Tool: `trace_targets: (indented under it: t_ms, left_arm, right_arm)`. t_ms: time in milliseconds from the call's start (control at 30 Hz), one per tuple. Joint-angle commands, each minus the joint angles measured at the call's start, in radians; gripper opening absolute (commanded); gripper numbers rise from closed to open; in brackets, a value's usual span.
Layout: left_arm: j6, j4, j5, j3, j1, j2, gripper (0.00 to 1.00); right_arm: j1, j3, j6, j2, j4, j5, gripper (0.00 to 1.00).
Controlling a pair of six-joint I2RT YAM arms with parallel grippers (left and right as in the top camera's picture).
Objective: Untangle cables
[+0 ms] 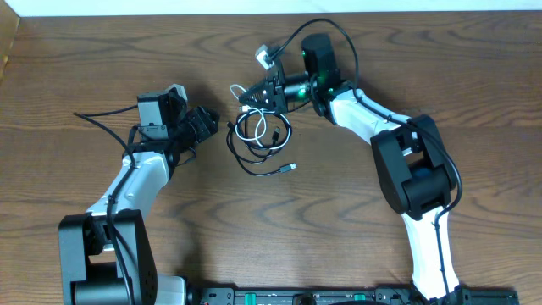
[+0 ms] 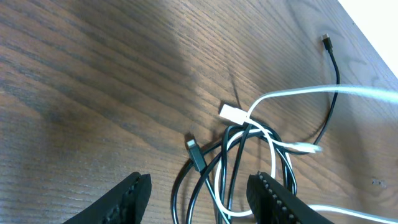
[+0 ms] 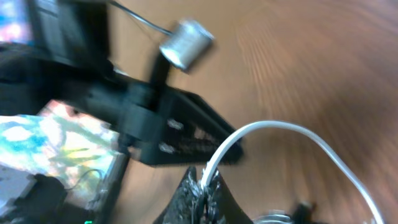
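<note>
Dark wood table (image 1: 102, 51). Tangle at 3 o'clock of left hand (image 2: 199, 183): one white cable (image 2: 292, 93), two black cables (image 2: 333, 81). Right hand (image 3: 202, 186) clamps the white cable; left hand open, empty.

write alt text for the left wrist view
A knot of white cable and black cables lies on a wooden table just ahead of the left end effector, whose jaws stand open. The white cable arcs off the right edge, and one black cable runs to a small plug near the table's far edge.
</note>
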Motion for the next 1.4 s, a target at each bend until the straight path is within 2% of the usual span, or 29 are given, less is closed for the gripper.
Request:
trace_targets:
  t_ms: [0,267,467,533,667,800,1067,1200,1367]
  left_arm:
    - [0.010,0.002,0.013,0.021,0.000,-0.013,0.54]
    - [0.010,0.002,0.013,0.021,0.000,-0.013,0.55]
    - [0.010,0.002,0.013,0.021,0.000,-0.013,0.55]
    - [0.009,0.002,0.013,0.021,0.000,-0.013,0.56]
    - [0.012,0.016,0.066,0.021,0.001,-0.013,0.65]
    - [0.109,0.074,0.265,0.021,0.001,-0.013,0.67]
    - [0.238,0.119,0.533,0.021,0.000,-0.013,0.66]
    - [0.237,0.119,0.507,0.021,-0.001,-0.007,0.64]
    - [0.219,0.098,0.374,0.020,-0.001,0.010,0.64]
  right_arm:
    - [-0.007,0.004,0.204,-0.015,0.132,-0.116,0.01]
    - [0.022,0.004,0.474,-0.101,0.579,-0.116,0.01]
    - [0.034,0.004,0.615,-0.166,0.766,-0.115,0.01]
    - [0.033,0.004,0.632,-0.185,0.775,-0.109,0.01]
    - [0.031,0.004,0.635,-0.210,0.774,-0.097,0.01]
    - [0.031,0.004,0.639,-0.213,0.763,-0.097,0.01]
    - [0.023,0.004,0.629,-0.213,0.740,-0.097,0.01]
    - [0.002,0.004,0.628,-0.213,0.728,-0.092,0.01]
    - [-0.015,0.004,0.628,-0.213,0.723,-0.086,0.01]
